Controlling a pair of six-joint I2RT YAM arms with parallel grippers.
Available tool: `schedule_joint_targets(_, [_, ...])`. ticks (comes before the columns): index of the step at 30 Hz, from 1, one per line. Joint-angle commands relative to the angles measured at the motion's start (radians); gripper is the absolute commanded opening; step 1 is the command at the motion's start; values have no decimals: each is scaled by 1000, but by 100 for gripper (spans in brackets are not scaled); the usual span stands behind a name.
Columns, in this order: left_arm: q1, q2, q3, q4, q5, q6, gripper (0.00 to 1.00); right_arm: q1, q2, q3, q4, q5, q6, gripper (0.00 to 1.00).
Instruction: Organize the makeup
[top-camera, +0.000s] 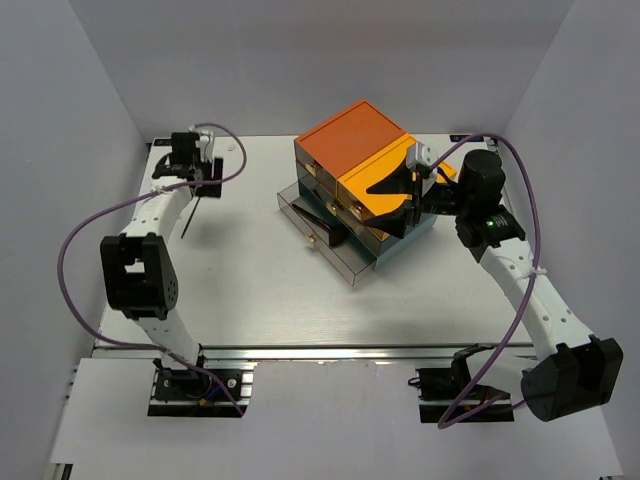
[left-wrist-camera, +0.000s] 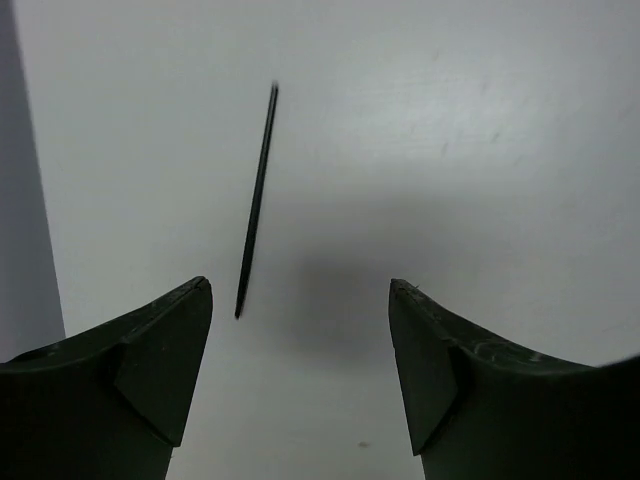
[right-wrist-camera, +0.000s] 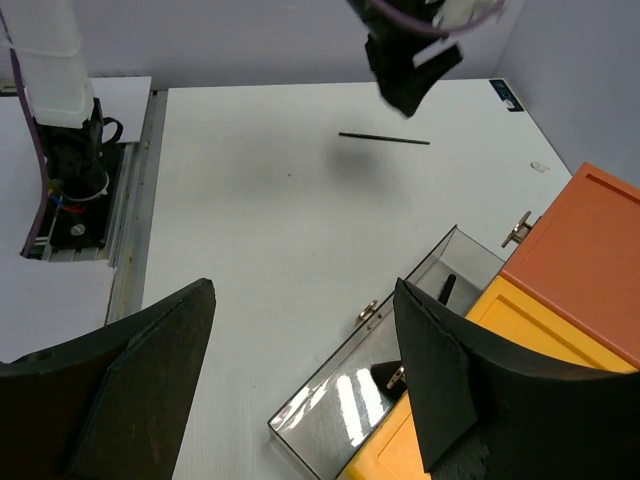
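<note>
The thin black stick (left-wrist-camera: 256, 200) lay far left on the white table (top-camera: 260, 290), beside the left gripper (left-wrist-camera: 300, 285); well right stood the orange-and-yellow-topped drawer box (top-camera: 350, 140), its bottom clear drawer (top-camera: 335, 255) pulled out nearward

I can see one thin black stick (top-camera: 192, 216) lying flat on the white table (top-camera: 260, 290), close to the left edge and toward the far-left corner. It is straight, slender and lies alone, with nothing touching it.
</note>
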Motion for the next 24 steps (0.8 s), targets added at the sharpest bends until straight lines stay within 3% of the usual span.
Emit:
schedule_joint_targets(1, [56, 53, -44, -124, -19, 231, 81, -3, 7, 36, -3, -32, -13, 78])
schedule_joint_targets(4, [91, 113, -7, -118, 16, 227, 81, -3, 13, 56, -77, -32, -66, 78])
schedule_joint_targets(12, [128, 229, 29, -84, 35, 211, 80, -4, 30, 65, -77, -25, -46, 78])
schedule_joint_targets(19, [171, 298, 66, -66, 187, 199, 70, -3, 28, 53, -81, -26, -41, 78])
schedule_joint_targets(24, [170, 358, 103, -52, 170, 179, 65, -4, 47, 65, -66, -23, -35, 78])
